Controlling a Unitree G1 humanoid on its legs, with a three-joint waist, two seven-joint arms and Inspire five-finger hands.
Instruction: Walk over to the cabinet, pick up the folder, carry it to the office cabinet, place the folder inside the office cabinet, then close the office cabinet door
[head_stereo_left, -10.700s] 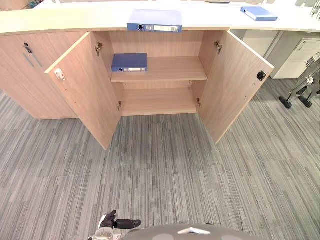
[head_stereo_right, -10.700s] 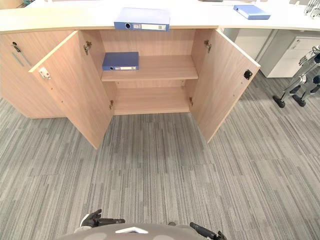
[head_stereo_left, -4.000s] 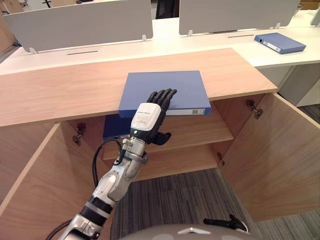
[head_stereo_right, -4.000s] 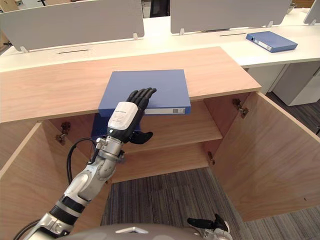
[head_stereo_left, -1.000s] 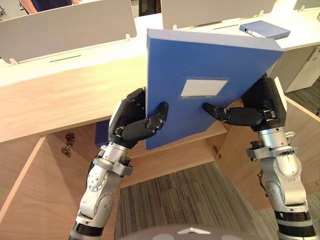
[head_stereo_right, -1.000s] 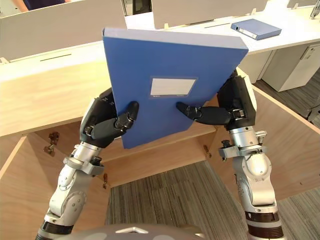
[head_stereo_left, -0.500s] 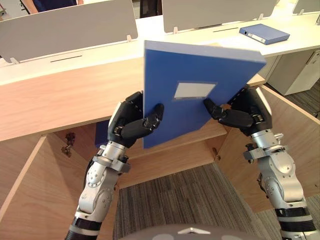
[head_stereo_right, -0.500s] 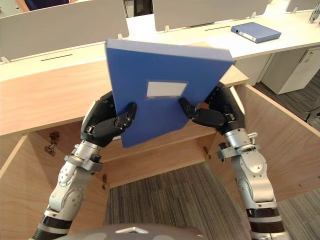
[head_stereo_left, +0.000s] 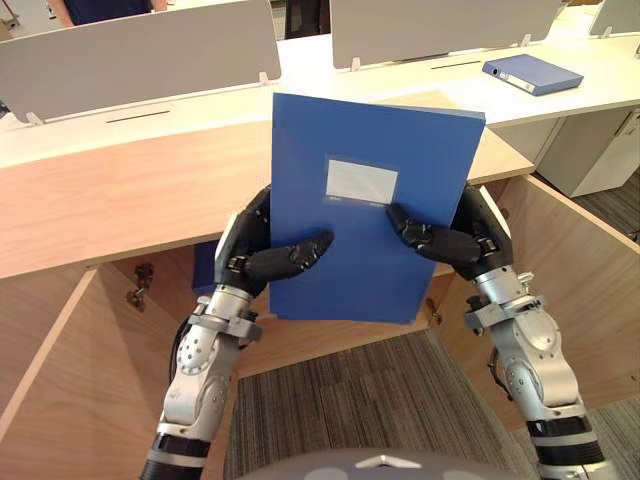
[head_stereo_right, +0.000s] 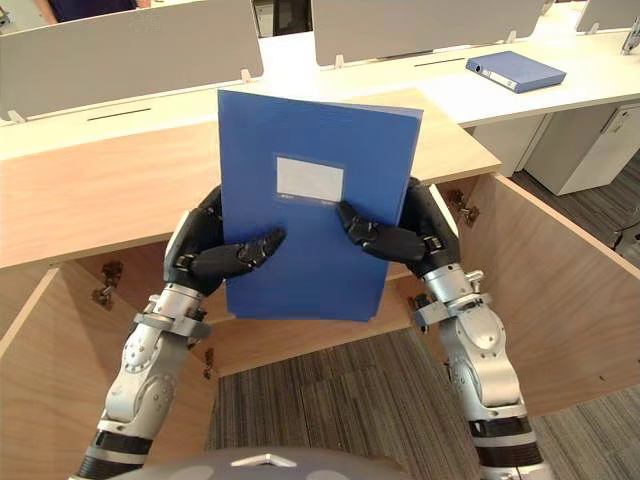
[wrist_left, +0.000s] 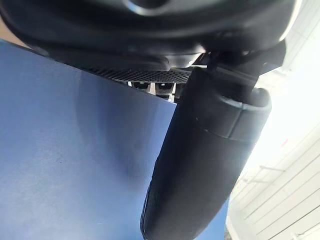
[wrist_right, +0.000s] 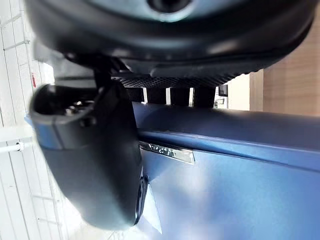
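The pick-up looks done and the carry is in hand: the blue folder (head_stereo_left: 370, 230) stands upright in the air, clear of the office cabinet (head_stereo_left: 110, 200) top. The left robot hand (head_stereo_left: 262, 258) and the right robot hand (head_stereo_left: 458, 238) grip its 2 side edges, fingers curled behind and a thumb pressed across the front cover. Next, I judge, it must be lowered, tipped flat and slid onto the shelf (head_stereo_right: 300, 338), before the open right door (head_stereo_left: 575, 300) is swung shut.
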